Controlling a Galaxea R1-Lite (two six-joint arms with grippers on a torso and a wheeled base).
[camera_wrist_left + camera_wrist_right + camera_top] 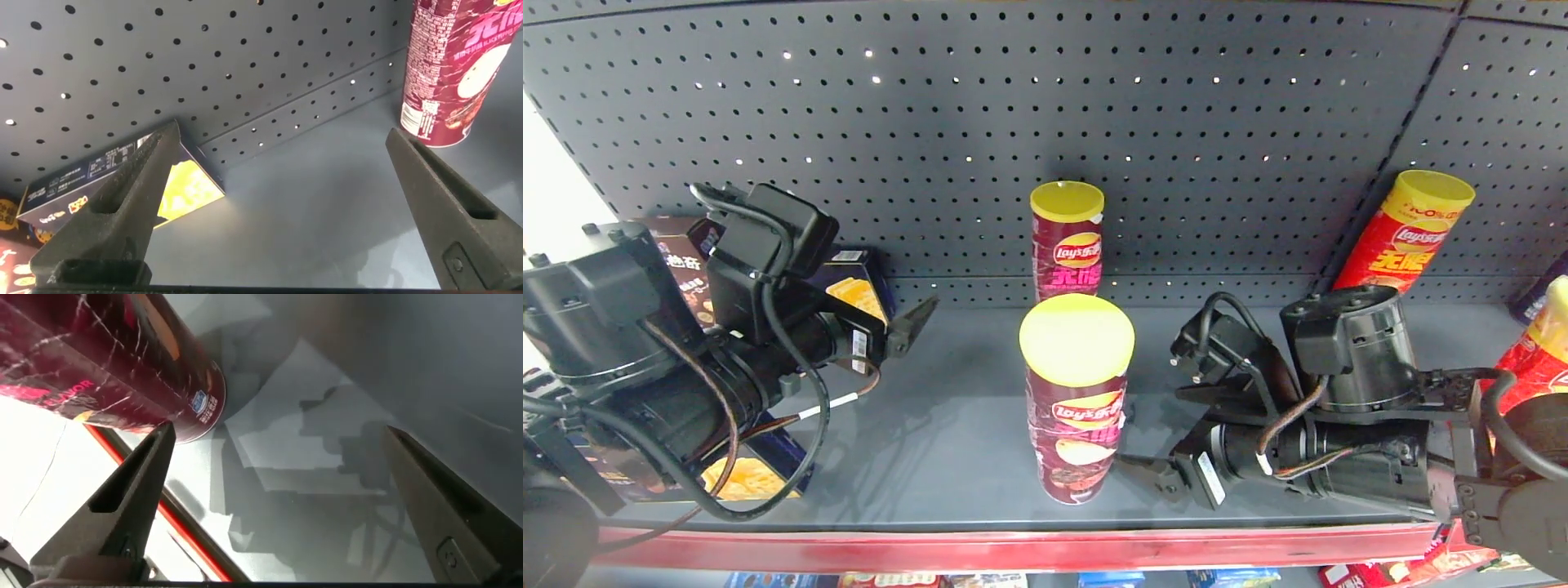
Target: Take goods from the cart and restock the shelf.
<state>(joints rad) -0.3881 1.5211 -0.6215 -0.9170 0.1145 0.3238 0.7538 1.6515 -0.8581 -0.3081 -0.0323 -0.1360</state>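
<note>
A dark red chip can (1076, 425) is set upright at the lower middle, near the front of the shelf (931, 457), lined up before a second can (1067, 245), likely to make a neat row. The right gripper (278, 434) is held wide open just beside it; the left gripper (282, 131), far left, is wide open too

Wide bare strip of shelf (947, 392) betw. the boxes (854, 282) at left and the mid-shelf cans; left pincer (282, 135) is spread there, bare floor betw. its fingers. Front can (1076, 408) and rear can (1067, 241) stand in line, blocking a pass across. Right pincer (278, 433) is spread just beside front can's base. Free floor to the right of the rear can, up to the leaning red can (1405, 233). Pegboard (1013, 106) closes the back.
</note>
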